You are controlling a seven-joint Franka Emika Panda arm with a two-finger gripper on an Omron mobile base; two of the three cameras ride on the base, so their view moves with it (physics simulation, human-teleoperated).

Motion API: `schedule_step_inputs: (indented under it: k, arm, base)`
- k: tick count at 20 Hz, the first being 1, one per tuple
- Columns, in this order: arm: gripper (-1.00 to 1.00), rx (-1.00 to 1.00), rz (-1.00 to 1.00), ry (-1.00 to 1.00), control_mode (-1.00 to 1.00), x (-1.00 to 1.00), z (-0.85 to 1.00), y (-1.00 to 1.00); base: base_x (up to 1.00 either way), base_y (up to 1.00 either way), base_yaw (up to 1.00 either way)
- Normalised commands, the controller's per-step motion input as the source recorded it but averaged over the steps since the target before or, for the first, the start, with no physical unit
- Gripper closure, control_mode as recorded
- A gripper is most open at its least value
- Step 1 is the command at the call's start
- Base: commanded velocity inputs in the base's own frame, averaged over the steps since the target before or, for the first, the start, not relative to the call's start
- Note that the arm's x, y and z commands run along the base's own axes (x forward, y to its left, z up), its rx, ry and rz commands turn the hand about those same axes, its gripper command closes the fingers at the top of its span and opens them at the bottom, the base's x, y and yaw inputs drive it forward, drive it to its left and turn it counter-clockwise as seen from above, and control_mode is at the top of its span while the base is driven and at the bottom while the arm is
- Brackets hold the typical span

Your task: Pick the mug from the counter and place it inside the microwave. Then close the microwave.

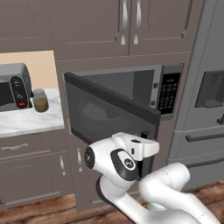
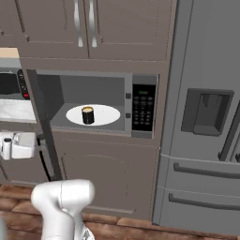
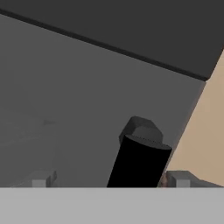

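Observation:
The black mug (image 2: 87, 115) stands upright on the white turntable plate (image 2: 105, 115) inside the microwave (image 2: 93, 101). The microwave's door (image 1: 109, 109) is swung wide open and shows edge-on (image 2: 44, 126) in the right base view. My gripper (image 1: 143, 135) sits at the door's free edge, on its outer side (image 2: 38, 142). In the hand view the gripper (image 3: 109, 180) is open, close to the dark door face (image 3: 65, 100). Its fingertips (image 3: 41, 180) stand apart on either side of a black bar-like handle (image 3: 140, 162) without touching it. The marble counter (image 1: 26, 122) lies to the left.
A silver toaster oven (image 1: 13, 87) and an olive-yellow jar (image 1: 40, 100) stand on the counter. A grey fridge (image 2: 206, 117) fills the right side. Cabinets with handles (image 1: 130, 22) hang above the microwave. The keypad panel (image 2: 143, 107) is right of the cavity.

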Motion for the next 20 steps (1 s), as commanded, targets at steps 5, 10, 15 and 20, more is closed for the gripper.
schedule_step_inputs:
  k: [5, 10, 15, 20]
  arm:
    - [-1.00, 0.00, 0.14, 0.00, -1.00, 0.35, 0.00, -0.65]
    - [-1.00, 0.00, 0.15, 0.02, -1.00, 0.42, 0.00, -0.67]
    - [-1.00, 0.00, 0.14, 0.06, -1.00, 0.47, 0.00, -0.71]
    - [-1.00, 0.00, 0.14, 0.06, -1.00, 0.39, 0.00, -0.67]
  base:
    - [0.00, 0.00, 0.00]
    - [0.00, 0.00, 0.00]
    - [0.00, 0.00, 0.00]
    - [0.00, 0.00, 0.00]
